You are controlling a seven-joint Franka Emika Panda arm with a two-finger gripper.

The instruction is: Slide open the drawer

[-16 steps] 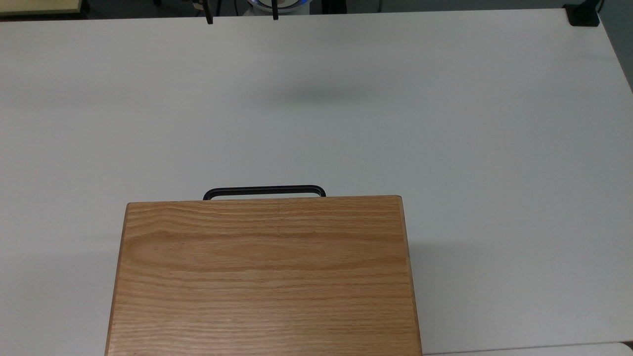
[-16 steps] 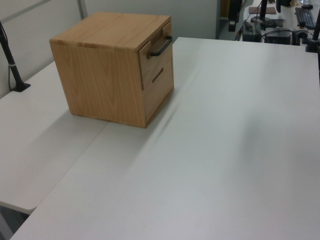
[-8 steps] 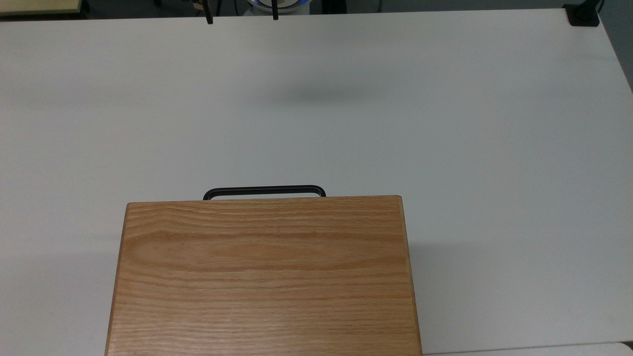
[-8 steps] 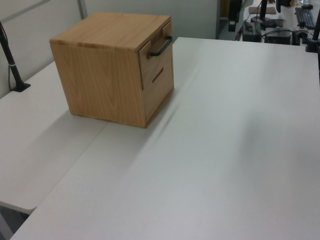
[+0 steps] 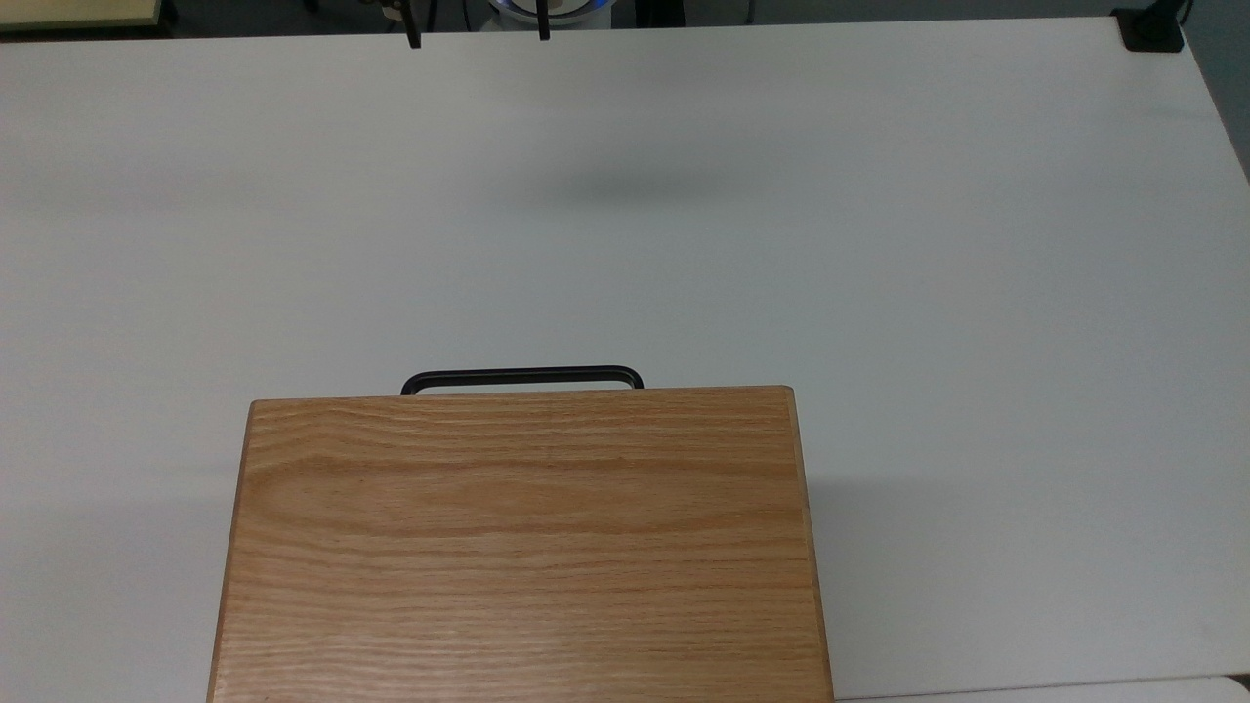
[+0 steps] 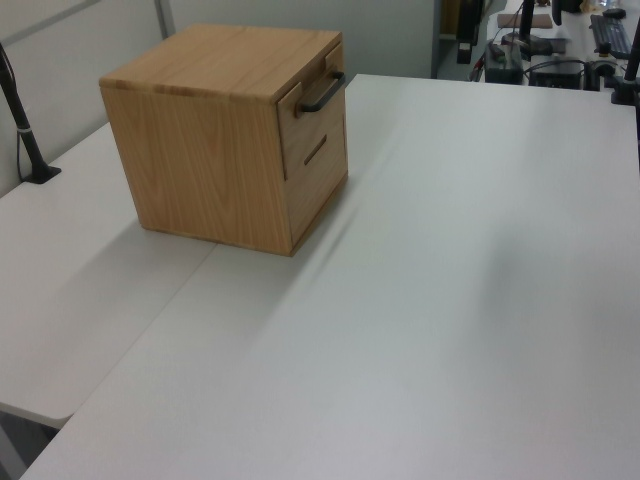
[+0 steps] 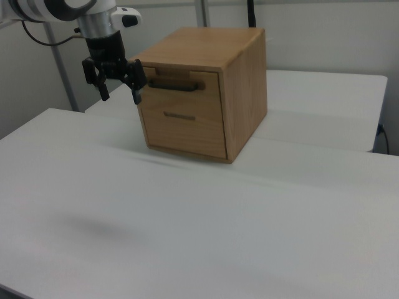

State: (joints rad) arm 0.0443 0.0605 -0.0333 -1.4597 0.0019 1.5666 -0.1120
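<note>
- The white table (image 5: 879,244) takes up most of the top view; in the left view (image 6: 450,300) a seam runs from under the cabinet toward 7 o'clock, where two tabletops meet.
- The oak cabinet (image 5: 522,547) sits at 6 o'clock in the top view, at 10 o'clock in the left view (image 6: 215,140) and at 12 to 1 o'clock in the right view (image 7: 240,93), resting flat on the table.
- The drawer (image 7: 181,84) is the upper front panel of the cabinet; in the right view it lies about flush with the cabinet front, so it looks shut, though in the left view (image 6: 300,100) its panel may stand a hair proud.
- A lower front panel (image 7: 184,131) below it carries a short dark slot pull.
- The gripper (image 7: 118,96) hangs in the air at 10 o'clock in the right view, fingers pointing down and spread apart, holding nothing; its two dark fingertips (image 5: 414,39) show at 12 o'clock in the top view, well apart from the cabinet.
- The black bar handle (image 5: 522,376) juts from the drawer front toward 12 o'clock in the top view, level and untouched (image 7: 174,86).
</note>
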